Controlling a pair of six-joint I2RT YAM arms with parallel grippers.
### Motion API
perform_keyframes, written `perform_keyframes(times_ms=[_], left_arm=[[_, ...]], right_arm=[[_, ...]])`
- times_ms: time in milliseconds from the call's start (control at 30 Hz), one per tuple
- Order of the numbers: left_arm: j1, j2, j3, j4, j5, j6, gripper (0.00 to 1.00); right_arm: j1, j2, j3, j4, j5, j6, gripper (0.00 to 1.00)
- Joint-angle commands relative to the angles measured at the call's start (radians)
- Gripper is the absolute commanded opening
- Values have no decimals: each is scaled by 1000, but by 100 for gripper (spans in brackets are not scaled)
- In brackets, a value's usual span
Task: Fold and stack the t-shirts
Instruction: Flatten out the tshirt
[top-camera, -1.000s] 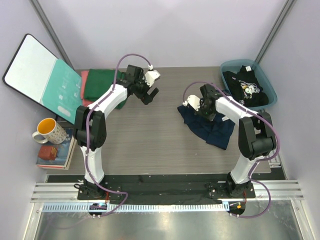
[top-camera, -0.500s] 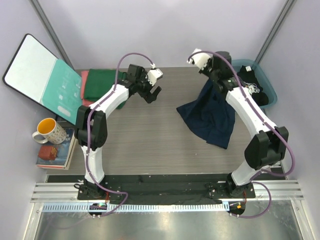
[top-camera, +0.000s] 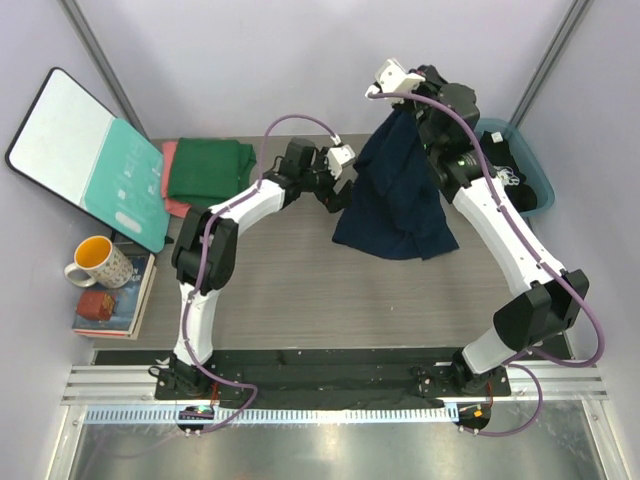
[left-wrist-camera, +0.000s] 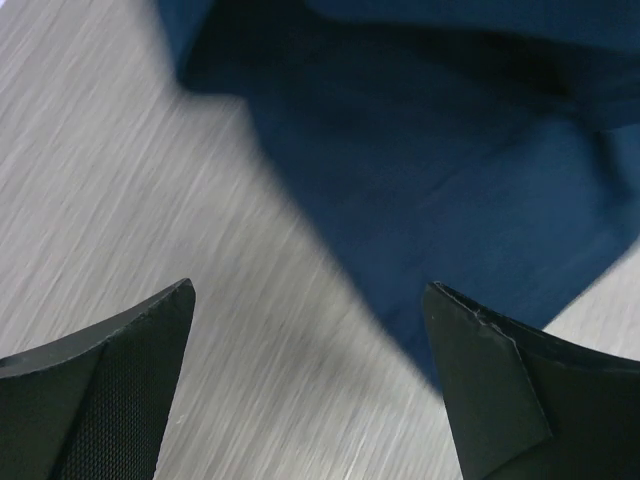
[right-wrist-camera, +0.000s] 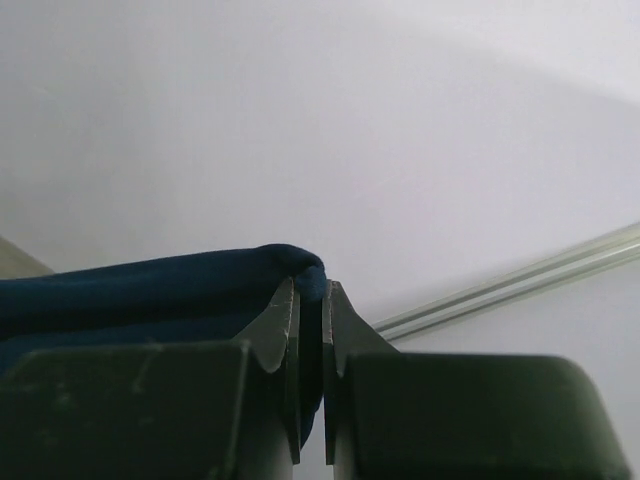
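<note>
A navy blue t-shirt (top-camera: 392, 195) hangs in the air over the table's middle, pinched at its top edge by my right gripper (top-camera: 408, 105), which is shut on the cloth (right-wrist-camera: 180, 290); its fingertips (right-wrist-camera: 288, 300) clamp a fold. My left gripper (top-camera: 338, 188) stands open right beside the shirt's lower left edge, its fingers (left-wrist-camera: 500, 380) wide apart over the tabletop, nothing between them, with the navy cloth (left-wrist-camera: 450, 180) just ahead. A folded dark green t-shirt (top-camera: 208, 172) lies on a salmon-pink one (top-camera: 170, 165) at the back left. A black printed t-shirt (top-camera: 500, 175) sits in the bin.
A teal bin (top-camera: 540, 180) stands at the back right. A teal-and-white board (top-camera: 90, 160) leans at the left. An orange-lined mug (top-camera: 95, 262) and books (top-camera: 110, 305) sit at the left edge.
My right arm has lifted the navy t-shirt off the table and carried it left and up. My left gripper has moved right, up to the shirt's hanging edge.
</note>
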Motion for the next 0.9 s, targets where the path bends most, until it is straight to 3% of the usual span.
perform_keyframes(times_ms=[0, 300, 400, 567, 667, 867], left_arm=[[-25, 6, 4, 105, 97, -49, 96], [-44, -3, 49, 100, 186, -201, 95], [-70, 0, 29, 109, 56, -158, 94], [-91, 8, -48, 192, -286, -36, 97], [-94, 25, -68, 185, -368, 14, 99], [-105, 52, -94, 163, -385, 93, 100]], right_arm=[[-2, -30, 65, 149, 18, -86, 1], [-2, 7, 30, 307, 67, -146, 1], [-4, 7, 15, 308, 72, -129, 1], [-4, -27, -54, 324, 41, -137, 1], [-11, -28, -48, 324, 32, -140, 1], [-33, -25, -27, 322, 23, -137, 1]])
